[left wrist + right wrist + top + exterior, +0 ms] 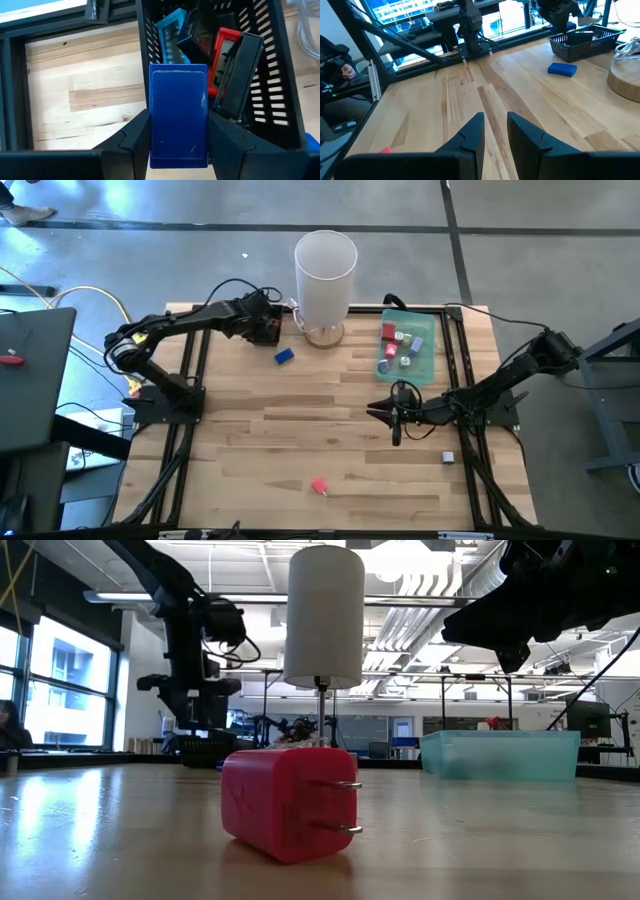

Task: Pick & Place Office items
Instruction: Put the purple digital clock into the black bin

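No lettering reads on the dark blue block (178,115) your left gripper (178,145) pinches over the black basket (280,107); your right gripper (495,131) hangs empty, jaws slightly apart.

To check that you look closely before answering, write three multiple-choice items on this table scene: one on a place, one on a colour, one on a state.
1. Where does the red plug lie?
A. in the green tray
B. on the bare table
C. on top of the white cylinder

2. What colour is the block in the left gripper?
A. red
B. blue
C. grey

3. How is the right gripper?
A. shut on a clip
B. holding the cylinder
C. empty, over the wood

Answers:
1 B, the high view shows it alone on the wood.
2 B, the left wrist view shows a blue block clamped between the fingers.
3 C, the right wrist view shows only table between its fingers.
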Motion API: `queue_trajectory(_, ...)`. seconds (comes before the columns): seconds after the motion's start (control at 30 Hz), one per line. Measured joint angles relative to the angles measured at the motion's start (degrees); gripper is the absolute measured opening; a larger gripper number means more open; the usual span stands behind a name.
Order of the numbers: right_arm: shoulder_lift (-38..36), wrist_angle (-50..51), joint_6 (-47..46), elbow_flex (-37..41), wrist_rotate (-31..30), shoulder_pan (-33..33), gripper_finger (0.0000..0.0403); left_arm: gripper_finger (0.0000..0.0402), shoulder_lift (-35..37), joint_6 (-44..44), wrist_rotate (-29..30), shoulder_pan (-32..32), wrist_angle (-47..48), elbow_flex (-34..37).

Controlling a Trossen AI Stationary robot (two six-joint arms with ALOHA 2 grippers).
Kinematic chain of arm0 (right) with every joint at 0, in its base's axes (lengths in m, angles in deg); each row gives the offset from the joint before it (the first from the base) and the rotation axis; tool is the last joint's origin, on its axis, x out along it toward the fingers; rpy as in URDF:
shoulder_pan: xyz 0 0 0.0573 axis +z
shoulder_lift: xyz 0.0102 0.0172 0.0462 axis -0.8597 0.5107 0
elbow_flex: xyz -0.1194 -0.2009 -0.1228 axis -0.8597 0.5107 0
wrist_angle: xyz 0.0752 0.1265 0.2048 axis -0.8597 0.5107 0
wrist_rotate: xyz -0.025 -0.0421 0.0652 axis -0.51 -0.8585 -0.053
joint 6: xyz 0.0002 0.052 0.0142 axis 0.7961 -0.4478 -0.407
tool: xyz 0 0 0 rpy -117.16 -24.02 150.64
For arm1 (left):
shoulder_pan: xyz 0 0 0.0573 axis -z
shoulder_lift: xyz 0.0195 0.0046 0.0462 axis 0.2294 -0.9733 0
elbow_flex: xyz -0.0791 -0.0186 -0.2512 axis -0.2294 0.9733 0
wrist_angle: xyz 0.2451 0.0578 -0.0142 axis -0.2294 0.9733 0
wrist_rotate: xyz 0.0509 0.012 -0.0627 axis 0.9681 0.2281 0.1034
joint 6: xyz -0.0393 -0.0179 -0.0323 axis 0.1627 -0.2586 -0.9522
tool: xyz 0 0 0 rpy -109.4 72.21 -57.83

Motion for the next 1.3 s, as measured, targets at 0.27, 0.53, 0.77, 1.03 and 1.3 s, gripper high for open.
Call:
queue_trajectory(0.27, 0.00, 0.01, -0.10, 0.00, 0.02, 0.00, 0.0070, 0.0147, -2.27, 0.21, -2.47, -0.08, -3.05, 0.02)
queue_trajectory(0.53, 0.00, 0.04, -0.10, 0.00, 0.04, 0.00, 0.0070, 0.0147, -3.11, 0.97, -3.19, 0.29, -3.79, 0.02)
queue_trajectory(0.77, 0.00, 0.05, -0.09, 0.00, 0.04, 0.00, 0.0070, 0.0147, -3.11, 2.57, -4.67, 0.69, -5.50, 0.02)
queue_trajectory(1.03, 0.00, 0.04, -0.08, 0.00, 0.04, -0.02, 0.0070, 0.0147, -3.11, 3.29, -5.60, 1.59, -6.60, 0.02)
queue_trajectory(1.3, 0.00, 0.04, -0.08, 0.00, 0.04, 0.00, 0.0070, 0.0147, -3.11, 3.29, -5.54, 1.60, -6.56, 0.02)
